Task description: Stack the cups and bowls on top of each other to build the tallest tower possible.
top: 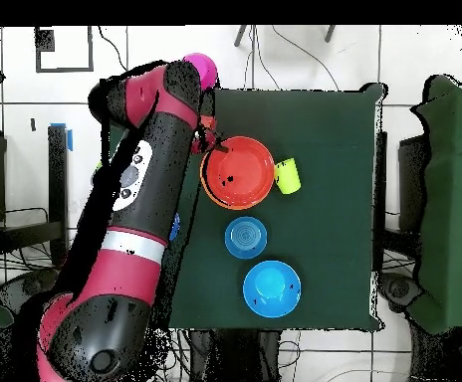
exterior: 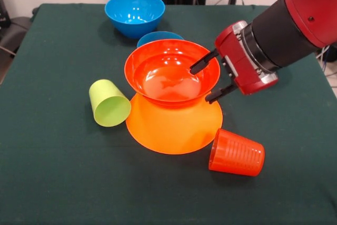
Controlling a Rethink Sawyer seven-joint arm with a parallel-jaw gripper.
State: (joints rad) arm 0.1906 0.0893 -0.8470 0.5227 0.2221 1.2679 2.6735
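Note:
A red-orange bowl (exterior: 171, 76) sits upright on the upside-down light-orange bowl (exterior: 174, 130); together they form the tower (top: 240, 171). My gripper (exterior: 206, 81) is open at the bowl's right rim, one finger (exterior: 199, 65) inside and the other (exterior: 216, 95) outside. It also shows in the overhead view (top: 209, 147). The lime-green cup (exterior: 108, 103) lies on its side left of the tower, also in the overhead view (top: 287, 175). The ribbed orange cup (exterior: 237, 153) lies on its side at the front right.
A medium blue bowl (exterior: 135, 13) stands upright at the far side, also in the overhead view (top: 271, 287). A small blue bowl (exterior: 159, 37) sits just behind the tower, also seen from above (top: 245, 237). A pink bowl (top: 204, 71) shows past the table's edge.

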